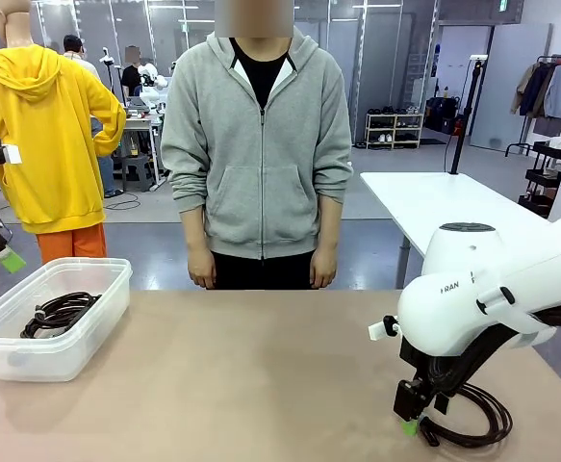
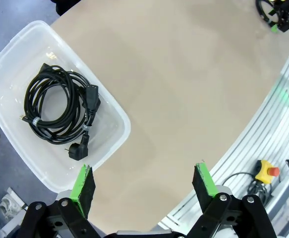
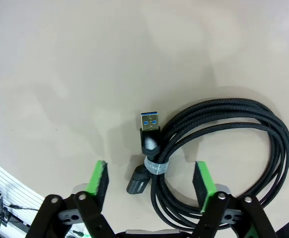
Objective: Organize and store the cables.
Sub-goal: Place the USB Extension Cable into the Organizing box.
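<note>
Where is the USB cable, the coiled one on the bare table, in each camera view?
Front view: USB cable at bottom right, under the right gripper.
Left wrist view: top right corner, far across the table, partly cut off.
Right wrist view: centre to right, its tied part between the gripper fingers.
Shared landmark: the tan table.

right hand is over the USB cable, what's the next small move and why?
Probably finish closing the right hand on the USB cable at its tied part. The green pads stand on either side of the strap and plugs, not yet pinching them, and the coil lies flat on the table. Once gripped, lift it toward the bin, which already holds one cable.
</note>
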`<state>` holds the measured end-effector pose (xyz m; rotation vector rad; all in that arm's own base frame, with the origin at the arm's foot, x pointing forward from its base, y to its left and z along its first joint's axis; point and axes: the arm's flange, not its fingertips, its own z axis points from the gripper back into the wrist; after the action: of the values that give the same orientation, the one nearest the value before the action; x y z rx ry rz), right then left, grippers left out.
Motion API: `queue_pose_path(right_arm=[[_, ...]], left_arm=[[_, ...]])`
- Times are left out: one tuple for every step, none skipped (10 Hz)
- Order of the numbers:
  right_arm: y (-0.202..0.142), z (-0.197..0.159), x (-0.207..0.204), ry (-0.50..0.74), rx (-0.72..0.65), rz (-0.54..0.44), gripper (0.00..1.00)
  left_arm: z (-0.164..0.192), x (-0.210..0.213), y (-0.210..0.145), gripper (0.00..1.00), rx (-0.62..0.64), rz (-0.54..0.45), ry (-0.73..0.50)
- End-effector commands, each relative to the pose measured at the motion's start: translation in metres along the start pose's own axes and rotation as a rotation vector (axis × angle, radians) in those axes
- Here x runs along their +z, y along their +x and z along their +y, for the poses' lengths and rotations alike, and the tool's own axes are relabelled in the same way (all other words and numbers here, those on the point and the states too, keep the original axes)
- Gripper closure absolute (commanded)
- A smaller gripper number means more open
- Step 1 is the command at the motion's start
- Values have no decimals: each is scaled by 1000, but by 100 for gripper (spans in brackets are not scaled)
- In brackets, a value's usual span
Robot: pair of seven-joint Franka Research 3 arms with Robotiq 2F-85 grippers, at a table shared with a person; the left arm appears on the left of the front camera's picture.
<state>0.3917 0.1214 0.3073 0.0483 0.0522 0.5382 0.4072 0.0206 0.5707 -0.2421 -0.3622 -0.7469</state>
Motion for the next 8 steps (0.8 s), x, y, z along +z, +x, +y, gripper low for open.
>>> queue_pose_path(right_arm=[[-7,5,-11,-2,-58,-19,39],[-4,6,-13,3,-55,-14,46],[-3,7,-14,1,-54,-4,59],[-2,8,-14,-3,-55,2,66],[-2,8,-11,-2,-67,-1,79],[-3,9,-8,-7,-73,-3,86],[-3,9,-7,-13,-74,-3,98],[-3,10,-6,-12,-75,4,100]], left_arm=[[0,3,3,0,13,2,21],[0,3,3,0,13,2,21],[0,3,3,0,13,2,21],[0,3,3,0,13,2,21],[0,3,3,0,13,2,21],[0,3,3,0,13,2,21],[0,3,3,0,13,2,21],[0,3,3,0,13,2,21]])
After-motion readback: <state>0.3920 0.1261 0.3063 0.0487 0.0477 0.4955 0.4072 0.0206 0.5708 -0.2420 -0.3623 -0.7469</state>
